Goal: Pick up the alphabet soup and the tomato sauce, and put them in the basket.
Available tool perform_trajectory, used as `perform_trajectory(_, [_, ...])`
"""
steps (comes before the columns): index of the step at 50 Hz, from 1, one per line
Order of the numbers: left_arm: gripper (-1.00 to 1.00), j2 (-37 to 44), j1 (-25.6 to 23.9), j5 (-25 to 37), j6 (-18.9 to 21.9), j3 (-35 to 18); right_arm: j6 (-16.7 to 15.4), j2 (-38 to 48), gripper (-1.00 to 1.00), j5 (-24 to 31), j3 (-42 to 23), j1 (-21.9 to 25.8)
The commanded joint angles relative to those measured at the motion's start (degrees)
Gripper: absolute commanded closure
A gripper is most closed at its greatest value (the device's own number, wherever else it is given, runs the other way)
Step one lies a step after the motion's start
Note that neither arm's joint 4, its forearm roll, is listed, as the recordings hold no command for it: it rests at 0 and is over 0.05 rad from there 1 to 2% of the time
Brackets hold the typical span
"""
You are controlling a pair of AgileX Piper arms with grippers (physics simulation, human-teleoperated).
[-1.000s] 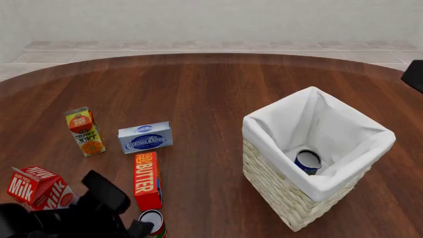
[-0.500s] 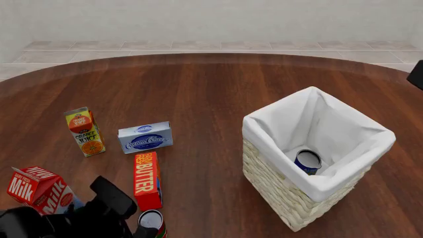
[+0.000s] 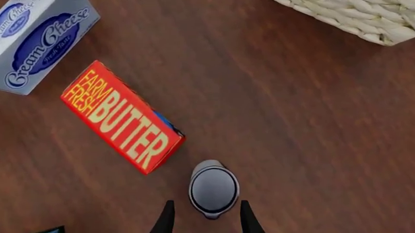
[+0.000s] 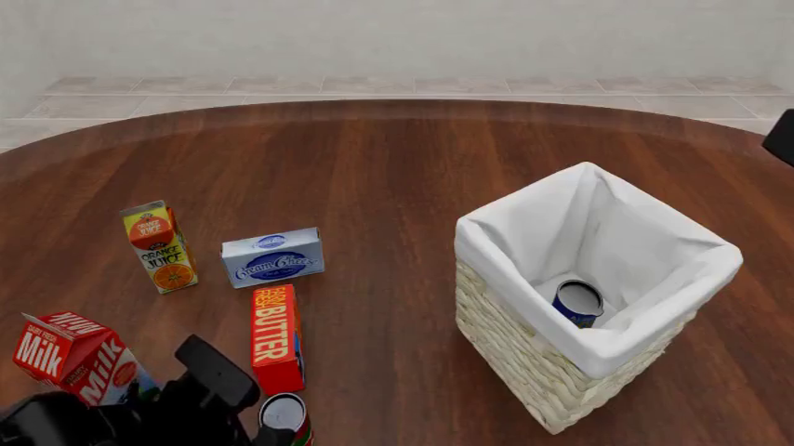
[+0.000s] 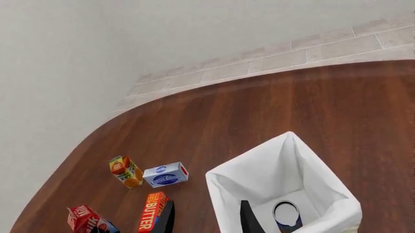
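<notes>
Step in hand: second pick, half the task judged done. Alphabet soup (image 4: 577, 302): blue-labelled can, lying on the white lining at the bottom of the basket (image 4: 522, 358), the wicker basket standing at right of the table. Tomato sauce (image 4: 285, 415): upright at the near edge, left of centre, just in front of the near end of the red butter box (image 4: 275, 336), silvery top upward. Left gripper (image 3: 205, 221): above the tomato sauce, fingers spread wider than the can; in the left wrist view the two fingertips (image 3: 166, 219) flank the near part of the can's round top, apart from it, grasping nothing. Next move, as a judgement: descend until the fingers straddle the can's wall, keeping off the butter box, which sits very near; then clamp, lift and carry right to the basket. Right gripper (image 5: 205, 218): held high over the basket at far right, fingers parted, nothing between them. Other stock, left side: cream cheese box (image 4: 273, 257) beyond the butter, orange juice carton (image 4: 159, 247) to its left, milk carton (image 4: 70, 353) near left, beside the left arm.
</notes>
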Motion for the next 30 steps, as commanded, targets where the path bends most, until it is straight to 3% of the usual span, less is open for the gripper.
perform_trajectory(1, [-1.0,1.2,0.2,-2.0,0.3,0.4,-0.2,0.2,-1.0,-0.2,0.0,-0.2])
perform_trajectory(30, [-1.0,5.8,-2.0,-8.6,-1.5,2.0,-0.3,-0.6,-1.0,1.3,-1.0,-0.5])
